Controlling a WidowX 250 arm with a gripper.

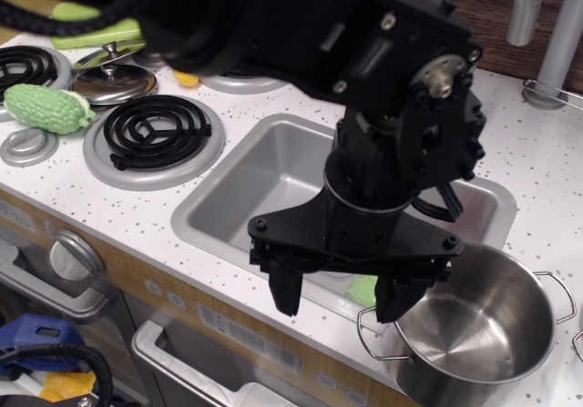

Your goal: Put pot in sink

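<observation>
Black gripper (342, 296) hangs closest, its fingers spread wide and holding nothing. Just right of it and a little lower, the pot (483, 325) stands upright on the white speckled surround, its near wire handle beside the right finger. Behind the gripper lies the sink (264, 175).

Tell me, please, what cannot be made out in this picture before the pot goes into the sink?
- sink: the arm covers its right part; no drain shows.
- pot: the bottom edge cuts it off.
- tool: fingers apart and empty, but a green item behind them is mostly hidden.
- faucet: the top edge cuts it off.
</observation>
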